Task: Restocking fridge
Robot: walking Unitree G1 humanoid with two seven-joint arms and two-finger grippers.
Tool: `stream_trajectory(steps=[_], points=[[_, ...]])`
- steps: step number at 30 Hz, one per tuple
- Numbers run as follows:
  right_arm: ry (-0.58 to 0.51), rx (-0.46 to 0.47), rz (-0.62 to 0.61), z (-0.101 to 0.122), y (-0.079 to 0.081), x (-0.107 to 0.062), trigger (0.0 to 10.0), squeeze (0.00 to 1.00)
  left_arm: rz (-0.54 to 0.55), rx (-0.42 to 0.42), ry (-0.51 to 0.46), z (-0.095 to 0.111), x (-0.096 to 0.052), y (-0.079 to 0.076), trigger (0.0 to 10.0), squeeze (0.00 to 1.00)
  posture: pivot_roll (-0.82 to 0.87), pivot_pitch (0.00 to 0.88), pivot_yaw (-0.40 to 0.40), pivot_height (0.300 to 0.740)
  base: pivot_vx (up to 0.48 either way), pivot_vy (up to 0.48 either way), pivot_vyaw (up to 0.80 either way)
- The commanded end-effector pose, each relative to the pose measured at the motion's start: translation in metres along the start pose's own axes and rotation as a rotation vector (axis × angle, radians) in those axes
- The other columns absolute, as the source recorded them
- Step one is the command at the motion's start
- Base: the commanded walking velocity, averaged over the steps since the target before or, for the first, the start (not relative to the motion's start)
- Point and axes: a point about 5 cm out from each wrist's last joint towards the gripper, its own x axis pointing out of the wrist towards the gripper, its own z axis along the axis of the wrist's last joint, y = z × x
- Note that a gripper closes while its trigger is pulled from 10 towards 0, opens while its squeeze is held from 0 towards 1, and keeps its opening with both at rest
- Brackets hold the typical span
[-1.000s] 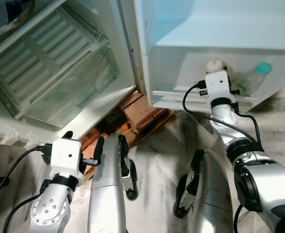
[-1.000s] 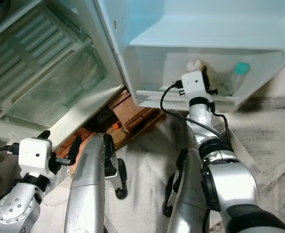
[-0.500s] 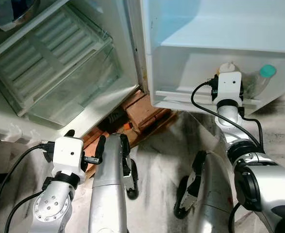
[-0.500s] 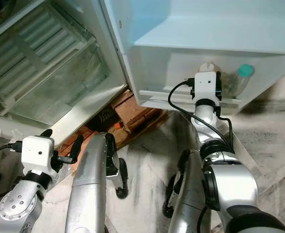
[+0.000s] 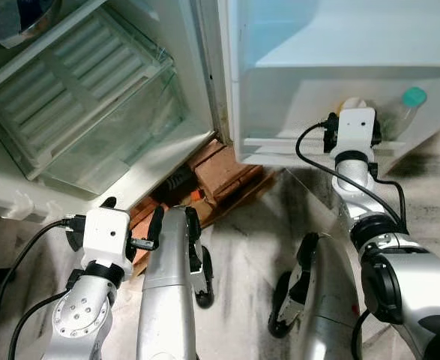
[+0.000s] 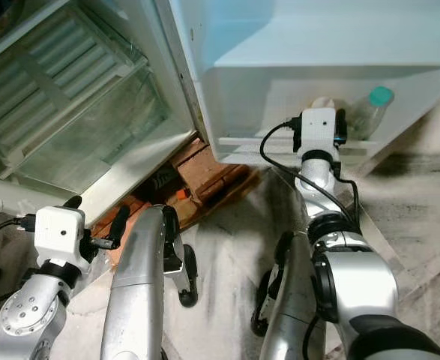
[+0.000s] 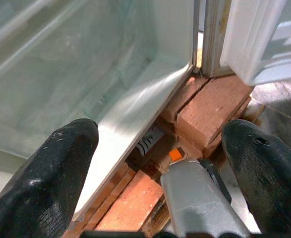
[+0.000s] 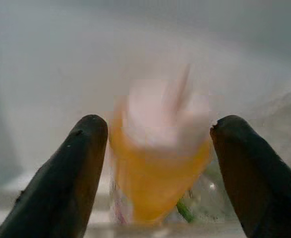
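**Right gripper spread at the orange bottle in the fridge door shelf**

Left gripper (image 7: 160, 163) hangs low beside our left leg, its black fingers (image 7: 46, 183) spread wide apart and holding nothing. Before it we see the glass crisper drawer (image 5: 107, 127) at the foot of the open fridge (image 5: 197, 75), and beneath the fridge's corner a stack of red bricks (image 5: 220, 169) with an orange tab (image 7: 175, 154) among them. The floor (image 5: 242, 255) is pale and streaked with grey.

To the right, the white door shelf (image 5: 279, 139) stands open. Our right arm reaches straight up to it, and the right gripper (image 8: 157, 148) has its fingers (image 8: 76, 168) open on either side of an orange bottle with a pale cap (image 8: 157, 168), blurred, so we cannot tell whether they touch it. Just right of it stands a clear bottle with a teal cap (image 5: 412, 97).
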Motion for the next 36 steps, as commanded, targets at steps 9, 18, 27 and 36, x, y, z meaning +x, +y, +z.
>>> stream_trajectory(steps=[9, 18, 27, 36], points=[[-0.071, 0.019, 0.055, 0.025, 0.005, 0.01, 10.0, 0.94, 0.007, 0.003, 0.007, -0.005, 0.007, 0.0, 10.0, 0.0, 0.27, 0.313, 0.104, 0.556, 0.0, 0.0, 0.0], [-0.119, 0.036, 0.108, 0.034, 0.006, 0.011, 10.0, 0.96, -0.001, 0.004, -0.015, -0.005, 0.017, 0.0, 10.0, 0.0, 0.24, 0.26, 0.106, 0.556, 0.0, 0.0, 0.0], [-0.13, 0.108, 0.259, 0.016, 0.021, -0.026, 10.0, 0.96, 0.011, -0.02, -0.037, -0.009, 0.028, -0.003, 10.0, 0.0, 0.17, 0.194, 0.068, 0.556, 0.0, 0.0, 0.0], [-0.148, 0.144, 0.265, -0.003, 0.012, -0.095, 10.0, 0.0, 0.044, -0.062, -0.046, -0.016, 0.027, -0.009, 10.0, 0.0, 0.13, 0.141, 0.025, 0.556, 0.0, 0.0, 0.0]])
